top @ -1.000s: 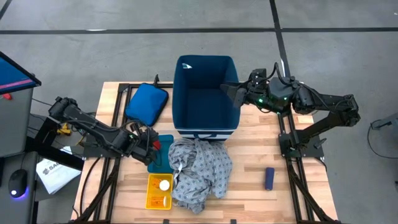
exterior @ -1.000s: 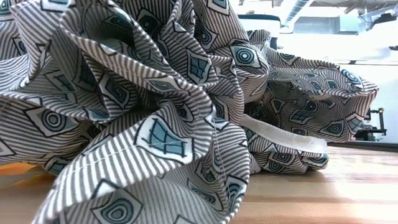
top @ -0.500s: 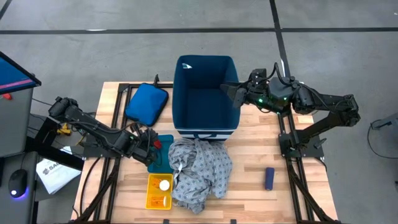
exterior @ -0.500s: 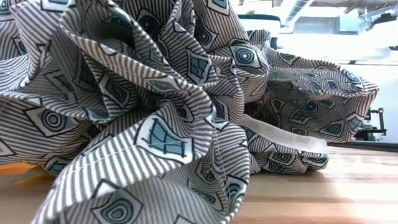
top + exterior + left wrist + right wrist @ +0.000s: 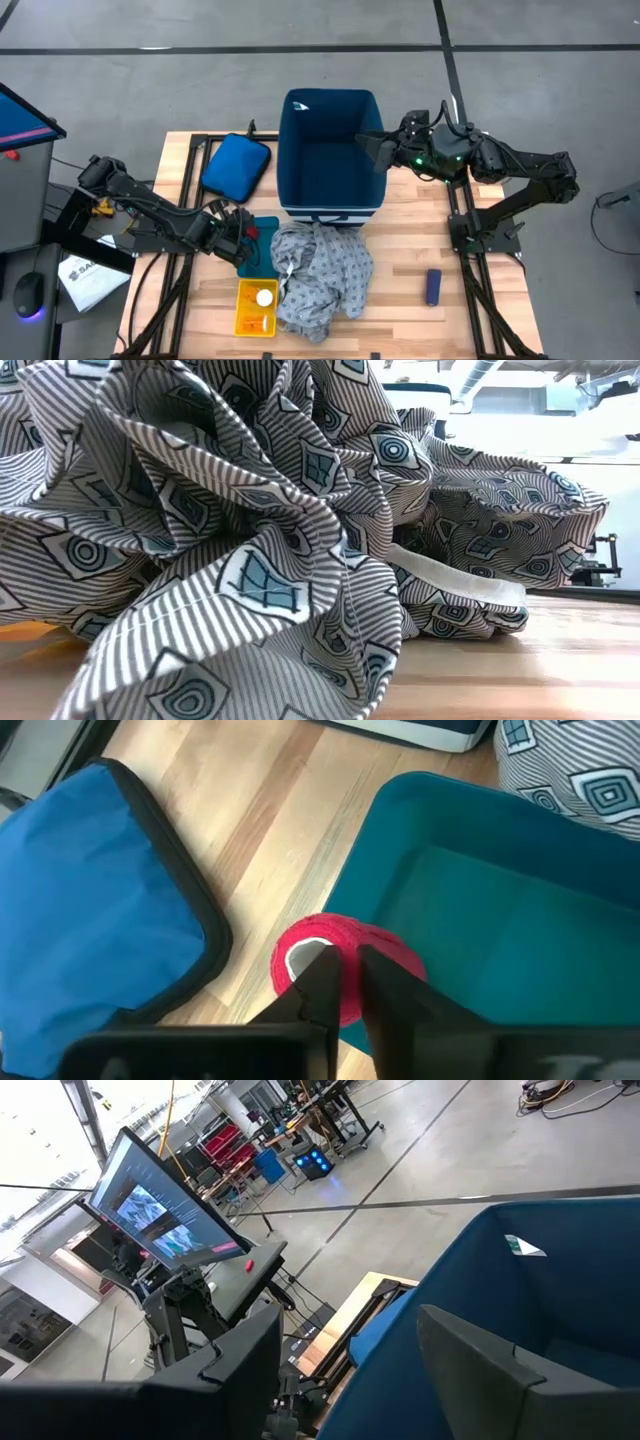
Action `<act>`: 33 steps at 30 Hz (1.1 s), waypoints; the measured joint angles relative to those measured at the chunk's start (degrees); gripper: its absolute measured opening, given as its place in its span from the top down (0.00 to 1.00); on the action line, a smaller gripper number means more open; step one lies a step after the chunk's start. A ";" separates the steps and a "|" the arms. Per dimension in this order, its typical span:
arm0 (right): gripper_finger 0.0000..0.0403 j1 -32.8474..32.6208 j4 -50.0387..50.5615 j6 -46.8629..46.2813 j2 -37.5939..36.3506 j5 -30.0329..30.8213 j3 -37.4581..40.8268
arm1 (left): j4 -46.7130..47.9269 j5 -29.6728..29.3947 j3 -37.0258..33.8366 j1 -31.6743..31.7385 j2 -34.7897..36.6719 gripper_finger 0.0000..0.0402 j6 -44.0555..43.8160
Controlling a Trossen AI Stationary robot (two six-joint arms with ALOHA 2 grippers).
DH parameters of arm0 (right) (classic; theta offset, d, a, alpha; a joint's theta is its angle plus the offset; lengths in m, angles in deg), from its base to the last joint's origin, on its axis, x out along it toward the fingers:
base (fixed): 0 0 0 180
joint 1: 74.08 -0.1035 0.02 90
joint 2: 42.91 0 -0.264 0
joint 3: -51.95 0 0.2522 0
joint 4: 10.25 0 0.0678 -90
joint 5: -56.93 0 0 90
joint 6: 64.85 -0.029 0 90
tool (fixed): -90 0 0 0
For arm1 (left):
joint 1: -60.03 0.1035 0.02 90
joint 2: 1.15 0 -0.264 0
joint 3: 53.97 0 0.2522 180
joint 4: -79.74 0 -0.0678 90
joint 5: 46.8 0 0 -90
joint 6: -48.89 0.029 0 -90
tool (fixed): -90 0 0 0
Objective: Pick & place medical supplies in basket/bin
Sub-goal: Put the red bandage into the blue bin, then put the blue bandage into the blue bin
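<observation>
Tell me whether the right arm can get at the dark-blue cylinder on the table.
Probably yes: the dark-blue cylinder lies alone on bare wood on the right arm's side, while the open right gripper hangs over the bin's edge.

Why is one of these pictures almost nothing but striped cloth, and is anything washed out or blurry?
In the low view the gown lies right against the camera, filling the frame; its nearest folds look soft, and the room behind is bleached white. In the right wrist view the far windows glare, while the navy bin stays dark. The high view is evenly lit, with only faint shadows.
</observation>
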 joint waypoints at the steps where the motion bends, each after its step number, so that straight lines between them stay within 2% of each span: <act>1: 0.43 0.00 0.00 0.00 0.00 0.00 0.00 | -0.03 0.22 0.00 0.00 0.00 0.91 -0.01; 10: 0.43 0.00 0.00 0.00 0.01 0.00 0.00 | -0.33 1.18 -0.04 0.00 1.44 0.71 -0.20; 17: 0.43 -0.02 0.00 0.00 0.01 0.00 0.00 | -1.63 1.10 -0.04 -0.20 8.89 0.61 0.35; 25: 0.43 -0.01 0.04 0.00 0.00 0.00 0.00 | -6.03 1.13 -0.04 -0.20 20.31 0.57 3.53; 29: 0.43 -0.01 1.69 0.35 0.00 0.00 0.00 | -12.08 3.25 -0.02 -0.17 24.93 0.58 7.36; 33: 0.43 -0.06 6.37 0.02 0.00 0.01 0.00 | -18.89 1.17 -0.02 -0.17 27.19 0.60 9.90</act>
